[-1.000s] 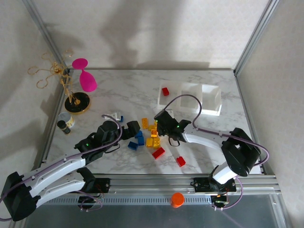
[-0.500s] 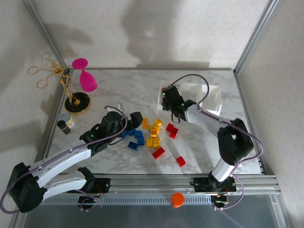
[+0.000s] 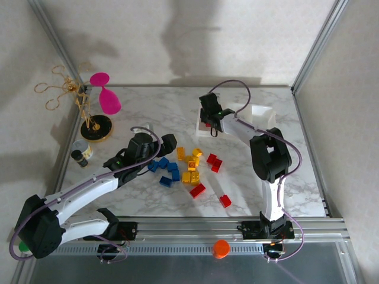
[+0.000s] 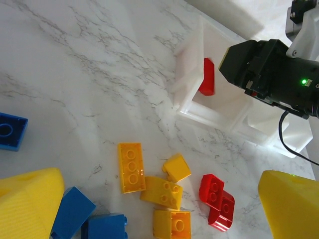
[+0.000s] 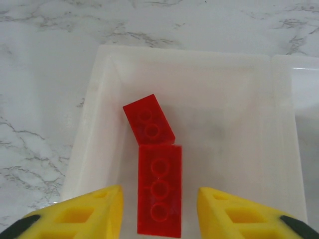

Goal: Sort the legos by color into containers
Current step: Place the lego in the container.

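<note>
now the right gripper (image 5: 158, 201) hangs over the leftmost container (image 5: 87, 149), jaws slightly parted and empty, a red lego (image 5: 159, 174) lying loose between them, touching a second red lego (image 5: 148, 124); a crooked lift could snag it and flick it out.

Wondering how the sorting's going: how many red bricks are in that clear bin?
2, both in the bin: a long red brick nearest the right wrist camera, a short red brick tilted against its far end. The bin's near strip is hidden.
</note>
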Motion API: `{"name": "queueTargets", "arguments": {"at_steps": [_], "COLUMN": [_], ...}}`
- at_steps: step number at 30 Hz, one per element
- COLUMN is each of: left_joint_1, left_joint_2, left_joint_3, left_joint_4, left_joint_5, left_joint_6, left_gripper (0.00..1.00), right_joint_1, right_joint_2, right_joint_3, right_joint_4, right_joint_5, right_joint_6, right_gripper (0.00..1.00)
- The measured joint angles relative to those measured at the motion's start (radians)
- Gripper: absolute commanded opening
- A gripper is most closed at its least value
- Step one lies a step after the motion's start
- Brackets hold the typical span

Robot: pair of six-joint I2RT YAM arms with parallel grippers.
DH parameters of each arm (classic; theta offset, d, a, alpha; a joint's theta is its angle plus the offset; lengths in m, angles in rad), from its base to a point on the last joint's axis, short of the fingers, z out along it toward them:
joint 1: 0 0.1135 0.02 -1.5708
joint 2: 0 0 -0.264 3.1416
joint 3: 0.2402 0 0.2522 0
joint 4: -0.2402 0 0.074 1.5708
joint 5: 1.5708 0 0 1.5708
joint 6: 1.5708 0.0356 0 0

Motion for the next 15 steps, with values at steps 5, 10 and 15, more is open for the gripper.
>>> {"name": "queueTargets", "arguments": {"at_steps": [5,10,15], "left_joint_1": [0.0,-0.008,-0.028], "left_joint_2": [-0.021,-0.083,-0.146], "left_joint_3": [0.001,0.0,-0.038], "left_joint_4": [-0.001,-0.002,-0.004], "left_joint_5": [0.013,0.035,0.055], "left_joint_6": [0.0,0.0,-0.005], "left_gripper": [1.0,1.0,1.0], "right_joint_1": [0.007,0.031,0.055], "right_joint_2": [-0.13,-0.311,-0.431], "right_joint_3": [-0.1,-0.234,-0.386], "right_joint_4": [0.007,0.011,0.002], "right_joint_5": [-0.043,-0.076,-0.097], "right_joint_6": [-0.003,0.014,0.057], "right_gripper": [0.5,0.56,0.62]}}
